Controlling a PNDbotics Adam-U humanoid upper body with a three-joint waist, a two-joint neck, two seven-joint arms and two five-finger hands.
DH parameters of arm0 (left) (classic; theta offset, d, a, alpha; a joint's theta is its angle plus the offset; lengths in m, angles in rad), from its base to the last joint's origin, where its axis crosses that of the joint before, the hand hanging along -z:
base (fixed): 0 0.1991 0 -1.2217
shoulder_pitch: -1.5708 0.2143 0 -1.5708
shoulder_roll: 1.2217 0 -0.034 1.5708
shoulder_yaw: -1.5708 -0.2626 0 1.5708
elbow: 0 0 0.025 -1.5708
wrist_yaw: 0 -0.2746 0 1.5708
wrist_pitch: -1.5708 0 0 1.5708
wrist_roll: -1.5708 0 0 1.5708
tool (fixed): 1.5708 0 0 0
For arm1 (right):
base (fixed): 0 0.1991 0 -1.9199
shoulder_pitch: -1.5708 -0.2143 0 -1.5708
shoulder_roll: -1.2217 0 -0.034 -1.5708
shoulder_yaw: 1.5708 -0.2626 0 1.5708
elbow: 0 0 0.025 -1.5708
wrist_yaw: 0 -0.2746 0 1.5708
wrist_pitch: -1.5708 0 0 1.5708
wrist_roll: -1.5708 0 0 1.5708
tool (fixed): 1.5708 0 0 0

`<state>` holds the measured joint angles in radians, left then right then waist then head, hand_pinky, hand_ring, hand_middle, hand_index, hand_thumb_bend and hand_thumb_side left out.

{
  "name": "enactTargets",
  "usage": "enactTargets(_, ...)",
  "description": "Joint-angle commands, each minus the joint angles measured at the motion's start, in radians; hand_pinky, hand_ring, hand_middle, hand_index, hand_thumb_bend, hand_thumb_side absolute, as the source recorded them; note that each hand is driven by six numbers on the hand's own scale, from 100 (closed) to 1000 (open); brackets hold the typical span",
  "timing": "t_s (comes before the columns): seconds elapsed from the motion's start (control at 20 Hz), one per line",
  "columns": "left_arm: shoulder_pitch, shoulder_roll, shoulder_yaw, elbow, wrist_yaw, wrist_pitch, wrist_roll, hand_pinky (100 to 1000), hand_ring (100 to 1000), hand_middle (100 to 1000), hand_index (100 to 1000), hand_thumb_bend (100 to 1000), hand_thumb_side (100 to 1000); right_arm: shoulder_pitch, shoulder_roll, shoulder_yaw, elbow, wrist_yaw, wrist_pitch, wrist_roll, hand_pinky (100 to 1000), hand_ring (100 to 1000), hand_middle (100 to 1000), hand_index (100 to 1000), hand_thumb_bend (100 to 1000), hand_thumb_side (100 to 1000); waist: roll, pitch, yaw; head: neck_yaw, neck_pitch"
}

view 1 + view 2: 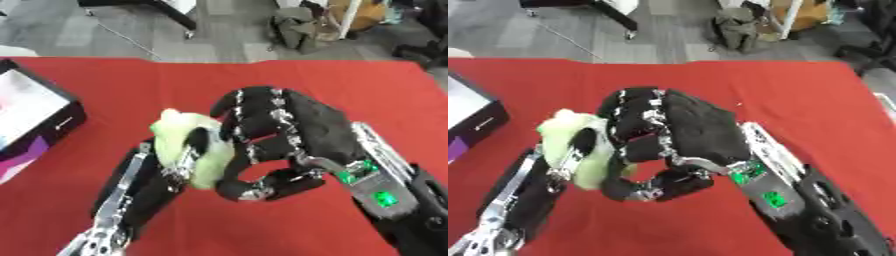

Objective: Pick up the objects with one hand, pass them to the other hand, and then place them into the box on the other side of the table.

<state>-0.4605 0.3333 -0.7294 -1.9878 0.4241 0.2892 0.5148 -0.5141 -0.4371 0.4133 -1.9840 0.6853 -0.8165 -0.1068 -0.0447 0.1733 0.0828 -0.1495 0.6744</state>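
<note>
A pale green soft object is held up over the middle of the red table. My left hand rises from the lower left, and one dark finger is curled over the object's front. My right hand reaches in from the lower right. Its fingers curl against the object's right side and its thumb sits under the lower end. The black box, with a white and pink inside, stands at the left edge. Most of the object's right side is hidden behind the right hand.
The red cloth covers the whole table, with bare cloth to the right and behind the hands. Beyond the far edge lie a grey floor, a bag and furniture legs.
</note>
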Motion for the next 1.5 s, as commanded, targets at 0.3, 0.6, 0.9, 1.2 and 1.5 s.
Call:
enactTargets(0.3,0.011,0.013,0.034,-0.012,-0.007,-0.026,0.024,983,694,637,370,100,553,0.016,-0.026,-0.076,-0.016,0.023,0.026,-0.174,703,703,594,804,510,261,0.004,-0.016,-0.003,0.009,-0.006)
enactTargets(0.6,0.033,0.041,0.069,-0.012,-0.051,-0.027,0.044,983,705,647,363,100,542,0.034,-0.012,-0.138,-0.016,0.047,0.089,-0.286,717,707,616,843,488,264,0.008,-0.015,-0.007,0.054,-0.009)
enactTargets(0.9,0.045,0.179,0.189,-0.012,-0.269,0.059,0.095,925,705,654,339,100,356,0.065,-0.008,-0.167,-0.016,0.058,0.141,-0.324,731,703,604,843,449,273,0.017,-0.019,-0.009,0.237,-0.009)
enactTargets(1.2,0.027,0.381,0.33,-0.012,-0.532,0.348,0.122,823,682,643,354,100,103,0.091,-0.001,-0.167,-0.016,0.062,0.148,-0.311,738,702,597,843,430,278,0.022,-0.025,-0.019,0.32,-0.003)
enactTargets(1.5,0.015,0.539,0.412,0.0,-0.841,0.605,-0.062,710,641,621,431,143,100,0.108,0.005,-0.16,-0.016,0.057,0.142,-0.292,743,700,590,846,414,286,0.023,-0.026,-0.035,0.344,-0.002)
